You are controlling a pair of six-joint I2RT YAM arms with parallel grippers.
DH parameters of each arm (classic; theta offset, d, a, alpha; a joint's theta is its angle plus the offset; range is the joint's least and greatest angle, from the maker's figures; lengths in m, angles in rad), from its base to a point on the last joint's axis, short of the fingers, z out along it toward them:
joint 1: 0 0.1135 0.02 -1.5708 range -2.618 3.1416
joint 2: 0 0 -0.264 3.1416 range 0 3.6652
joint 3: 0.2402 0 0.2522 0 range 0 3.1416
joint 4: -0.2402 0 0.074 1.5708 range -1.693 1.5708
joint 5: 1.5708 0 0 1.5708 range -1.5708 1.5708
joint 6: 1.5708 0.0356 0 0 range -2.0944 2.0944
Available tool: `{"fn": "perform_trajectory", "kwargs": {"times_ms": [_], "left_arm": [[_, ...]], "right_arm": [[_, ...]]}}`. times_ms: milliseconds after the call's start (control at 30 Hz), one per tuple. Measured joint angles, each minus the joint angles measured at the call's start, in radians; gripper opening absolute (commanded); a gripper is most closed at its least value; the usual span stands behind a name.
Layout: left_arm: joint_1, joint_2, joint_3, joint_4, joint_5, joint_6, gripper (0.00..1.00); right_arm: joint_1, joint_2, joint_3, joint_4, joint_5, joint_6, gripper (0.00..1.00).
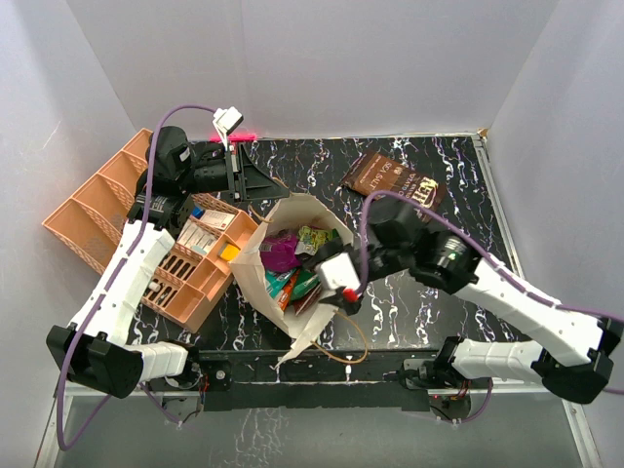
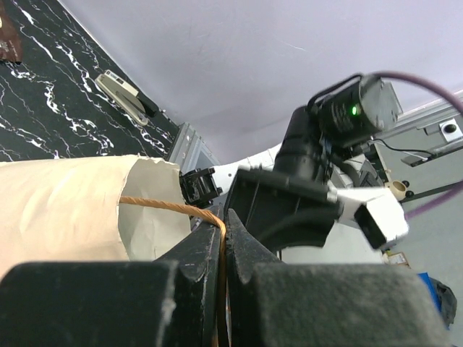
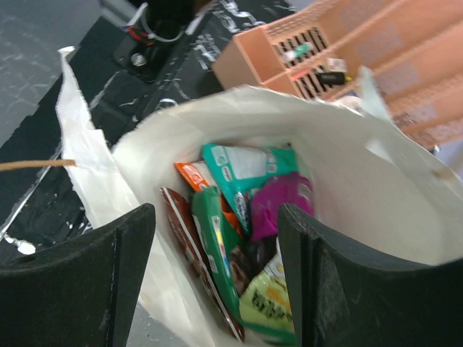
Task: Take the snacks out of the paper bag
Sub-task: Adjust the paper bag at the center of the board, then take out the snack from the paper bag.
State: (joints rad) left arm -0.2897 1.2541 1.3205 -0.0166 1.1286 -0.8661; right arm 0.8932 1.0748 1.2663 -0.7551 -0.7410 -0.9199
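The bag sits mid-table, mouth open, just beside the orange tray of small boxes on its left. The left gripper is clenched on the bag's tan handle. The right gripper hangs over the mouth, fingers spread and empty, above the green, purple, orange and red snacks inside. A brown pouch lies behind the bag, apart from it. Its white lettering reads in part "SEA SALT"; the packets' print is too small or blurred to read.
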Motion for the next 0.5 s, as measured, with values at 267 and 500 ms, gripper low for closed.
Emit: {"fn": "perform_trajectory", "kwargs": {"times_ms": [267, 500], "left_arm": [[0.0, -0.001, 0.011, -0.035, -0.004, 0.025, 0.0], [0.0, -0.001, 0.011, -0.037, -0.011, 0.024, 0.0]], "right_arm": [[0.143, 0.118, 0.016, -0.064, 0.191, -0.064, 0.55], [0.181, 0.218, 0.049, -0.119, 0.335, -0.102, 0.5]]}}
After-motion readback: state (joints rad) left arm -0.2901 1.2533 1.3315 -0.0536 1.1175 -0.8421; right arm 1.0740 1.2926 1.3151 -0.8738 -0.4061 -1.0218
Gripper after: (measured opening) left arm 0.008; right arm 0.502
